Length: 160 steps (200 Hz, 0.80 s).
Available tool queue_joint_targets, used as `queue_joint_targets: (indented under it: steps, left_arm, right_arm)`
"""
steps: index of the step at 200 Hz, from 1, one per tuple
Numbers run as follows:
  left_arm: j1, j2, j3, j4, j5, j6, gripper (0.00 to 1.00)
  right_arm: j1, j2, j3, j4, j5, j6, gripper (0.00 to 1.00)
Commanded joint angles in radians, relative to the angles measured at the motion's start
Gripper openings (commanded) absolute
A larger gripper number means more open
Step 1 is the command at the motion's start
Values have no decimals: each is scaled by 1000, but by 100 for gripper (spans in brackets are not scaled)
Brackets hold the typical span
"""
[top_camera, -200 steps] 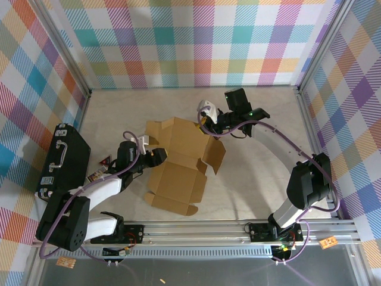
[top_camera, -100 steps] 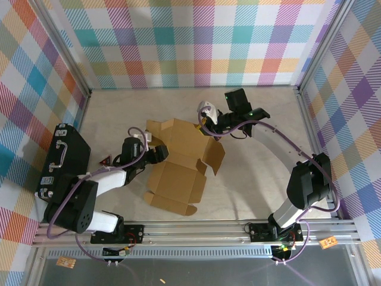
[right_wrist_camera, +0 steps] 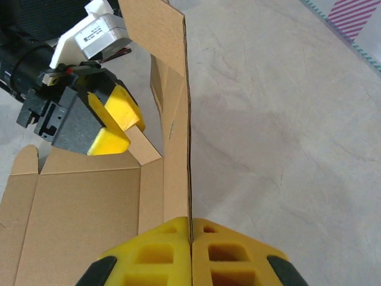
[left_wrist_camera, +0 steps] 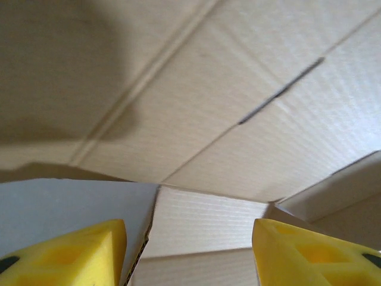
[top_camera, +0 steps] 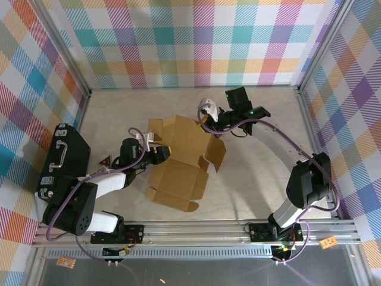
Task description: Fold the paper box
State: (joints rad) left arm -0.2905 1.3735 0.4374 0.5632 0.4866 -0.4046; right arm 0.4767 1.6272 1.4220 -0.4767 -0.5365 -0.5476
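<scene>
Right tool (right_wrist_camera: 190, 237) is clamped on an upright panel of the paper box (top_camera: 178, 173). Left tool (left_wrist_camera: 189, 245) stands parted around a flap, not gripping.

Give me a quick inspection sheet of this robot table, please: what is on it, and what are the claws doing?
Surface: pale beige table, faintly marbled.
Job's things: brown corrugated cardboard paper box, partly folded, with some flaps raised.
Clutter: black hard case with a handle at the left; small red and black triangular piece beside it.
Claws: right claw shut on the edge of a raised flap; left claw open, with a cardboard edge between its yellow fingers.
Cables: purple cables looping along each arm.
Surroundings: multicoloured checked walls; metal rail at the near edge.
</scene>
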Motion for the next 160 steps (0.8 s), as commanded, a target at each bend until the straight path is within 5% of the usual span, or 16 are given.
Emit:
queue_joint_targets:
  steps: [1,72,114,160]
  left_arm:
    - [-17,50,23,60,102,-27,57]
    - [-63,80,11,125,182,-82,57]
    - [-52,-227,139,-412,-191,49,70]
    - [93,-453,71,-312,-297,-69,74]
  right_arm:
    - [-2,10,31,32,-19,31,0]
    - [-2,19,19,47,-1,16,0]
    - [-2,2,9,26,48,-71,0]
    - [-4,-4,26,-15,36,-167,0]
